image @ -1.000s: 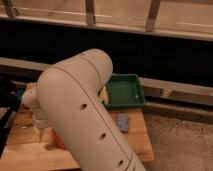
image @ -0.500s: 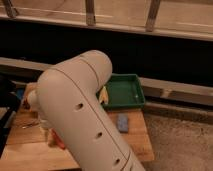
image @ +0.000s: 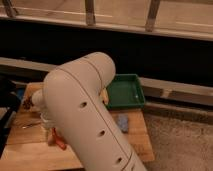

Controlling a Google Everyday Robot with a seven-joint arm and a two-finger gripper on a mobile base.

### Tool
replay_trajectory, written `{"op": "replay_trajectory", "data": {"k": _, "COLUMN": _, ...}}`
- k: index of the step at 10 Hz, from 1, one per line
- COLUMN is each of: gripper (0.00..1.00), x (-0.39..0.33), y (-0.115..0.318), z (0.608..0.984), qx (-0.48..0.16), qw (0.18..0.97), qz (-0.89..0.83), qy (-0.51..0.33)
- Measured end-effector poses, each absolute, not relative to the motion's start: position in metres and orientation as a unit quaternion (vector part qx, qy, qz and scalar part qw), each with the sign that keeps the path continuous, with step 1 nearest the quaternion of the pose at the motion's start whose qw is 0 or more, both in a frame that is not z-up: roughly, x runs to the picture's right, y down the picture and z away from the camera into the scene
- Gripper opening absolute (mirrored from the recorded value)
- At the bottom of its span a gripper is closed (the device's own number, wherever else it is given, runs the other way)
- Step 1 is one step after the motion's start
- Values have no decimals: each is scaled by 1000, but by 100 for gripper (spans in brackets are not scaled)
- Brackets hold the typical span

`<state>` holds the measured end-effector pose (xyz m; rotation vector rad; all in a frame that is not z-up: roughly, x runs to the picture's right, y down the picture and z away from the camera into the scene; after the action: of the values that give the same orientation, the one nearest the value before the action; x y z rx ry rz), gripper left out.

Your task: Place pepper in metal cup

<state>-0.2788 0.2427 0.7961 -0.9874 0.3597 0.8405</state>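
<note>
Pepper (image: 59,143) partly hid by arm (image: 87,110); tool behind arm, not vis.

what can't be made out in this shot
Gripper: camera view, hidden behind the thick white robot arm, lower left.
Small shiny metal cup: not seen; the arm covers most of the wooden table.
Slim red-orange pepper: only a sliver, probably it, at the arm's left edge.
Small blue-grey object: too blurred to identify.
Rectangular green tray: left part covered by the arm.
</note>
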Motion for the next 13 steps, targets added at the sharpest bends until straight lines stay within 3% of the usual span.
{"op": "replay_trajectory", "data": {"k": 2, "gripper": 59, "x": -278, "y": 242, "z": 796, "qx": -457, "qw": 782, "qz": 389, "qy": 167}}
{"op": "replay_trajectory", "data": {"k": 6, "gripper": 17, "x": -292, "y": 243, "z": 788, "qx": -449, "qw": 792, "qz": 389, "qy": 138}}
{"op": "replay_trajectory", "data": {"k": 8, "gripper": 1, "x": -291, "y": 235, "z": 782, "qx": -443, "qw": 797, "qz": 391, "qy": 123}}
{"op": "replay_trajectory", "data": {"k": 13, "gripper": 0, "x": -295, "y": 201, "z": 754, "qx": -421, "qw": 814, "qz": 392, "qy": 79}}
